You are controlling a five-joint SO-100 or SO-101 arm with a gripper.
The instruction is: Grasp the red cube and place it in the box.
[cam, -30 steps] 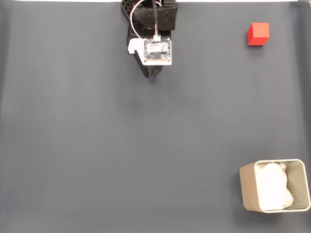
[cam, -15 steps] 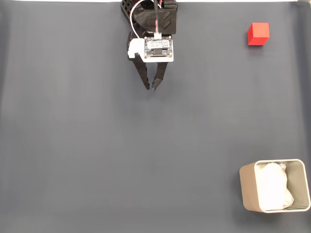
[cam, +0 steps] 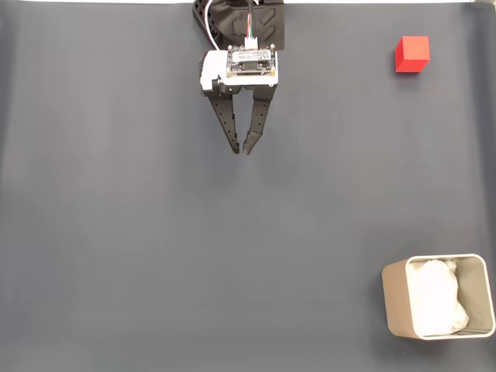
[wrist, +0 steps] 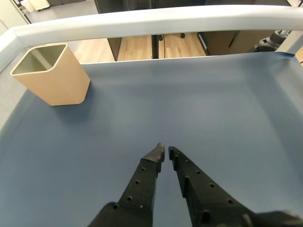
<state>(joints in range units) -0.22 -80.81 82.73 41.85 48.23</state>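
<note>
In the fixed view the red cube [cam: 411, 53] rests on the dark mat at the top right. The beige box [cam: 394, 301], with white wadding [cam: 438, 298] inside, stands at the bottom right. My gripper [cam: 242, 152] hangs near the top centre, far left of the cube, pointing down the picture. Its black fingers meet almost at the tips, with nothing between them. In the wrist view the gripper [wrist: 165, 150] rises from the bottom edge over bare mat, and the box [wrist: 57, 80] stands at the far left.
The dark grey mat [cam: 155, 256] covers the whole table. A raised pale edge [wrist: 156, 21] borders the mat's far side in the wrist view, with a wooden floor and furniture beyond it.
The gripper has reached further down the fixed view, so its fingers show longer than before. The cube and the box have not moved.
</note>
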